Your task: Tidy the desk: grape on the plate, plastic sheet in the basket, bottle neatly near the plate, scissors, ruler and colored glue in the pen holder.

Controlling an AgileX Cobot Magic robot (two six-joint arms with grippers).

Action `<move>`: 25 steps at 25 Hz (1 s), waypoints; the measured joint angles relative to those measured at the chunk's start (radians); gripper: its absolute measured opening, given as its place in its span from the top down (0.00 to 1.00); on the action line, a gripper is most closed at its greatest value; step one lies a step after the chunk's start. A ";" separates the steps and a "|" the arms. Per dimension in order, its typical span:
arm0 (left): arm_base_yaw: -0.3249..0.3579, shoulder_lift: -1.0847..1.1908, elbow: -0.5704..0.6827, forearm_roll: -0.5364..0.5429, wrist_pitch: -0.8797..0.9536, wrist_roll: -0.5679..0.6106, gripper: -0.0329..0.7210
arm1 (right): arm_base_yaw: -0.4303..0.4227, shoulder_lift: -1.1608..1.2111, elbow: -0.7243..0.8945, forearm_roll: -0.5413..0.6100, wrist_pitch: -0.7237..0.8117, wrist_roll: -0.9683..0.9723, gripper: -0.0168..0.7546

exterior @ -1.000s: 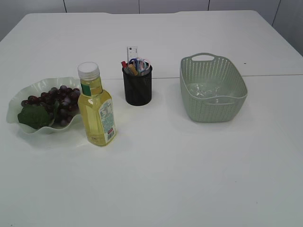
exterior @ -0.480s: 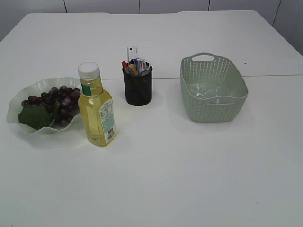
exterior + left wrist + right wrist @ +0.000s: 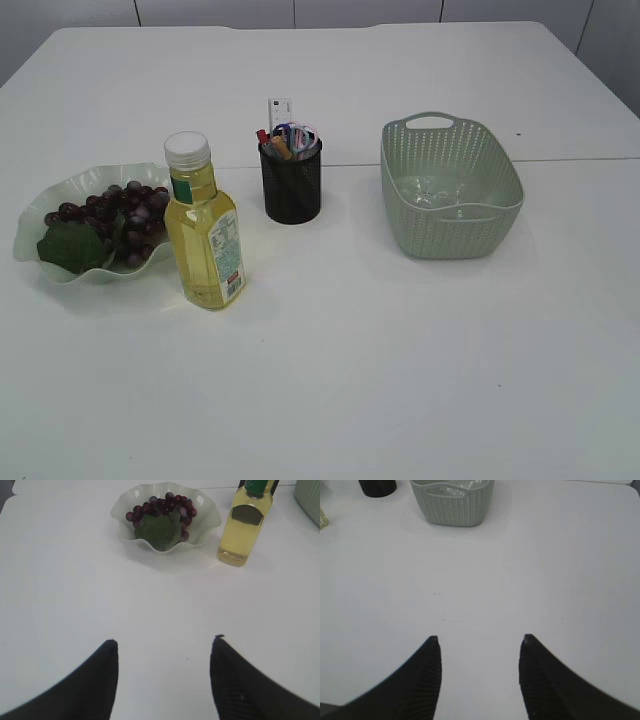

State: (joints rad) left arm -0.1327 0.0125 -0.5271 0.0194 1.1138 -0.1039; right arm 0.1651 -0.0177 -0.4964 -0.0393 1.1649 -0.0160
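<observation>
Exterior view, left to right: grapes (image 3: 112,208) lie on the plate (image 3: 40,215), the bottle (image 3: 203,228) stands upright just beside it, then the pen holder (image 3: 292,182) and basket (image 3: 448,187). My left gripper (image 3: 165,645) and right gripper (image 3: 479,642) both hang open, empty.

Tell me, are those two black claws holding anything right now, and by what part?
Nothing is held. The left gripper and right gripper both stand open over bare table, with only empty space between their fingers.
</observation>
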 joint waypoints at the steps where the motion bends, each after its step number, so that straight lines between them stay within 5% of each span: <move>1: 0.000 0.000 0.002 0.000 -0.005 0.002 0.38 | 0.000 0.000 0.000 -0.001 -0.002 0.000 0.49; 25: 0.039 0.000 0.002 0.000 -0.011 0.003 0.38 | -0.081 0.000 0.002 -0.005 -0.004 -0.003 0.49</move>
State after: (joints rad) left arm -0.0935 0.0125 -0.5255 0.0194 1.1029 -0.1009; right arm 0.0843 -0.0177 -0.4941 -0.0439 1.1612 -0.0191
